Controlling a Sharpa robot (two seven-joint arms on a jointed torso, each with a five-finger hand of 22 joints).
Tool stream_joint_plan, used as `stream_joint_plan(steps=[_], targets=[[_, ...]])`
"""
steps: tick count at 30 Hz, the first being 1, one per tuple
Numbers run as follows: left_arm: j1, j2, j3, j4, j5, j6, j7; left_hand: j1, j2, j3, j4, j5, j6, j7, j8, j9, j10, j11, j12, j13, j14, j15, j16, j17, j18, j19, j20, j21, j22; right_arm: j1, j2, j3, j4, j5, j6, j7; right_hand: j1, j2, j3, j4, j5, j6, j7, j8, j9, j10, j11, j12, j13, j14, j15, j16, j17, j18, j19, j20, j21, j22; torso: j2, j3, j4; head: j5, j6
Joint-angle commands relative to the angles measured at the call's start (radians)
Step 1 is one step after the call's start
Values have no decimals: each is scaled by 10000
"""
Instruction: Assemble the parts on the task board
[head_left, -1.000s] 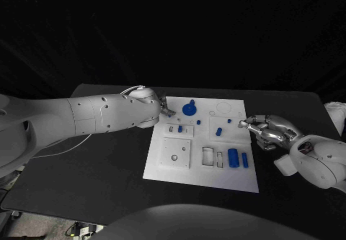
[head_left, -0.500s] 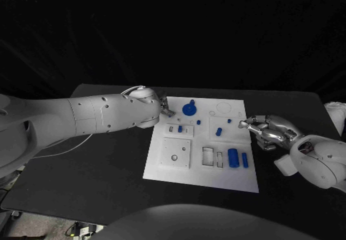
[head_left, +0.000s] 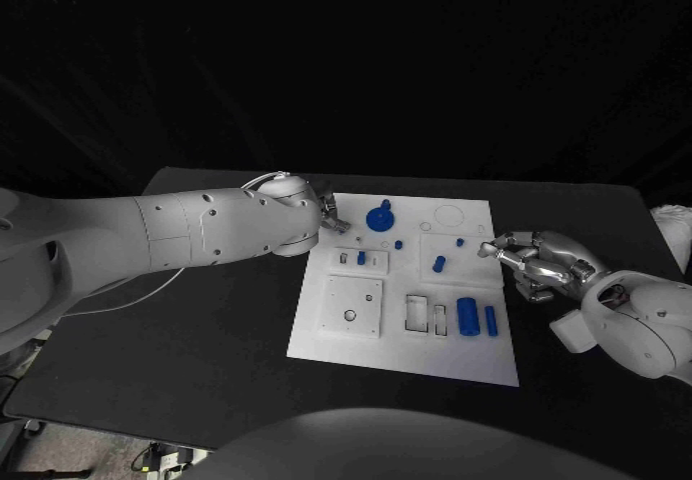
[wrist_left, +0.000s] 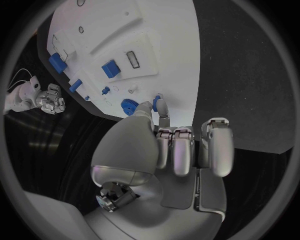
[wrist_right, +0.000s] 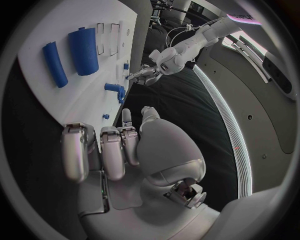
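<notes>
A white task board (head_left: 346, 335) lies in the middle of a black table (head_left: 188, 370), with dark bare table on every side of it. Lying on the board are blue parts: a round gear (head_left: 379, 217) near the far edge, a small peg (head_left: 437, 264) mid-board, and a thick cylinder (head_left: 467, 315) beside a thinner bar (head_left: 490, 320) near the right edge. The left hand (head_left: 329, 218) hovers at the board's far left corner, fingers curled in, pinching a small blue piece (wrist_left: 157, 104). The right hand (head_left: 531, 262) hovers just off the board's right edge, fingers curled, holding nothing.
</notes>
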Motion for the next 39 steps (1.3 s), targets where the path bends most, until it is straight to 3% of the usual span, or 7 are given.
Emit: stream_joint_plan(steps=[1, 9, 23, 30, 32, 34, 39], targets=[[0, -55, 7, 100, 30, -295, 31, 76, -2, 84, -2, -25, 17, -57, 31, 11, 1039, -89, 22, 2601, 1034, -68, 25, 2630, 22, 567, -72, -14, 2304, -8, 7, -1, -1, -70, 188, 11, 107, -28, 60, -7, 68, 68, 2, -40, -13, 1628, -459, -39, 976, 1022, -26, 55, 2629, -65, -84, 8, -86, 2023, -3, 3, -2, 0, 2], [0, -333, 11, 477, 26, -534, -33, 107, -7, 157, 0, -14, 8, -57, 26, 16, 1039, -92, 22, 2601, 1034, -72, 25, 2630, 27, 558, -77, -36, 2297, -8, 2, -1, -1, -70, 189, 2, 107, -28, 60, -7, 68, 68, 2, -40, -13, 1628, -459, -39, 976, 1022, -26, 55, 2629, -65, -84, 8, -86, 2023, 4, -2, -5, -3, 2], [9, -1582, -21, 2359, 31, -509, -253, 22, -71, 204, 27, -69, -6, -35, 16, 23, 1039, -84, 22, 2601, 1034, -75, 25, 2630, 40, 535, -83, -92, 2279, -9, -13, -2, -4, -71, 193, -20, 119, -33, 72, -6, 69, 74, 3, -42, -14, 1628, -459, -39, 976, 1010, -25, 47, 2604, -60, -101, 9, -106, 2015, -8, 4, 14, -9, 2], [6, -1731, -47, 2654, -19, -570, -165, 171, -215, 488, -1, -56, -98, -34, -16, 47, 1039, -79, 22, 2601, 1034, -67, 25, 2630, 57, 499, -83, -174, 2255, -11, 15, -2, -41, -69, 209, -13, 119, -33, 72, -6, 69, 74, 3, -42, -14, 1628, -459, -39, 976, 1010, -25, 47, 2604, -60, -101, 9, -106, 2015, -9, -2, 5, 43, 2], [5, -1718, -50, 2618, -132, -654, -155, 38, -306, 535, 21, -369, -165, 12, -52, 47, 1039, -44, 22, 2601, 1034, -43, 25, 2630, 66, 478, -72, -223, 2241, -14, 21, -2, -51, -68, 212, -9, 119, -33, 72, -6, 69, 74, 3, -42, -14, 1628, -459, -39, 976, 1010, -25, 47, 2604, -60, -101, 9, -106, 2015, -8, -6, 1, 41, 2], [5, -1710, -52, 2570, -284, -760, -159, -421, -434, 434, 32, -1042, -190, 75, -76, 45, 1039, 8, 22, 2601, 1034, -6, 25, 2630, 68, 469, -39, -247, 2235, -17, 20, -2, -58, -66, 212, -6, 125, -38, 77, -6, 68, 76, 3, -43, -16, 1628, -459, -39, 976, 1006, -25, 44, 2596, -58, -106, 10, -111, 2013, 4, -8, -9, 21, 2], [4, -1716, -53, 2533, -709, -874, -383, -1468, -678, 256, 40, -2257, -156, 152, -90, 45, 1039, 73, 22, 2601, 1034, 45, 25, 2630, 73, 468, 9, -270, 2230, -25, -1, -2, -68, -64, 215, -11, 125, -38, 77, -6, 68, 76, 3, -43, -16, 1628, -459, -39, 976, 1006, -25, 44, 2596, -58, -106, 10, -111, 2013, 17, -6, -7, 18, 2]])
